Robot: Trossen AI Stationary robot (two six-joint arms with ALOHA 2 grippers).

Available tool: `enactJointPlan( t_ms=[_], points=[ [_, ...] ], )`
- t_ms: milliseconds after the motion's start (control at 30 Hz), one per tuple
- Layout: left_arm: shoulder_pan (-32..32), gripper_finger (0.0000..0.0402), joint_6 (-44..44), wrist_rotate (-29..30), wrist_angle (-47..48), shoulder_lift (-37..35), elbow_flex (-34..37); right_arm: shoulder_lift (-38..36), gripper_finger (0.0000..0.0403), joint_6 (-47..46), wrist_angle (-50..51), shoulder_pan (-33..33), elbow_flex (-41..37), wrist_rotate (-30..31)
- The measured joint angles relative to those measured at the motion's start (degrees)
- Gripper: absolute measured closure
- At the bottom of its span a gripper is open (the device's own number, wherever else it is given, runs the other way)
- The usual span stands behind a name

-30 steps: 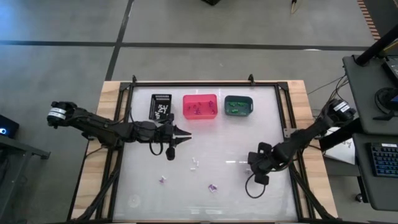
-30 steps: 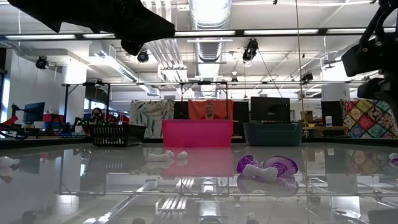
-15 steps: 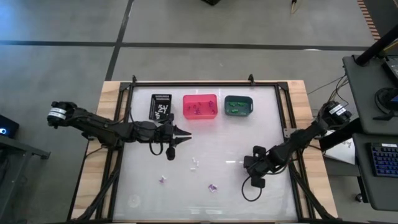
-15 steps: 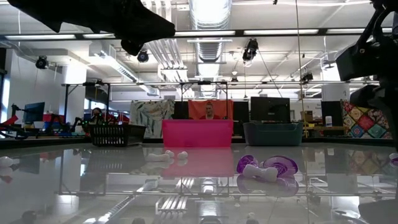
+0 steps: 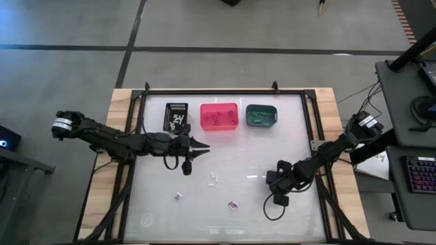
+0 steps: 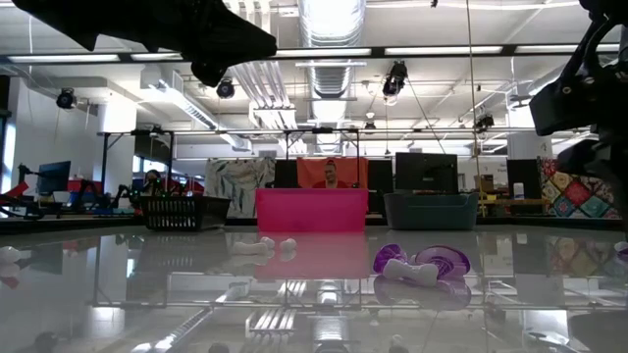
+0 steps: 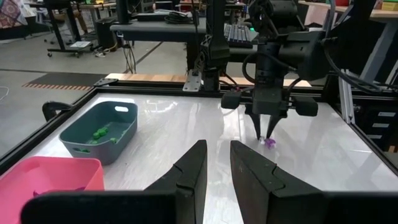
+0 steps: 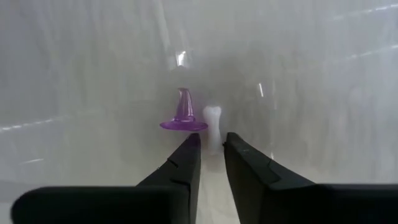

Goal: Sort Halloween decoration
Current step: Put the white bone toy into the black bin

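Purple witch-hat trinket (image 8: 183, 114) and a white piece (image 8: 213, 127) sit lower centre on the table; right gripper (image 5: 270, 182) hangs nearby, fingers narrowly apart, probably lining up. Left gripper (image 5: 201, 147) waits narrowly parted mid-left.

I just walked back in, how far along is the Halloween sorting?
Mostly done: trinkets already lie in the black bin, pink bin and teal bin. In hand: the right hand, empty, has its fingers either side of a white piece beside the purple witch hat. Left: those, plus loose pieces at and. The left hand waits mid-table.
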State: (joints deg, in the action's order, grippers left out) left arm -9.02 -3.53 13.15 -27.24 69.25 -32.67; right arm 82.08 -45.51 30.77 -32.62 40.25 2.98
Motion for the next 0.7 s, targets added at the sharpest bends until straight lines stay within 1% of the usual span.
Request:
enactJointPlan(
  t_ms=[200, 400, 567, 633, 700],
  points=[
    [0.00, 0.0347, 0.00, 0.00, -0.22, 0.00, 0.00, -0.37, 0.0386, -2.13, 0.30, 0.04, -0.02, 0.05],
    [0.00, 0.0347, -0.21, -0.07, -0.26, 0.51, 0.13, -1.56, 0.0394, -3.52, 0.78, 2.02, -0.18, 1.36],
    [-0.42, 0.0347, -1.21, -0.23, -1.16, 2.01, 0.21, -5.92, 0.0394, -2.88, 2.89, 4.40, -0.17, 7.60],
    [-0.61, 0.0347, -1.41, -0.57, -2.95, 3.14, 0.22, -8.04, 0.0394, -1.23, 2.45, 5.66, -0.17, 11.37],
    [-0.76, 0.0347, -1.43, -0.67, -5.41, 4.62, 0.24, -10.19, 0.0394, 1.21, -0.06, 7.26, -0.17, 16.48]
  ],
)
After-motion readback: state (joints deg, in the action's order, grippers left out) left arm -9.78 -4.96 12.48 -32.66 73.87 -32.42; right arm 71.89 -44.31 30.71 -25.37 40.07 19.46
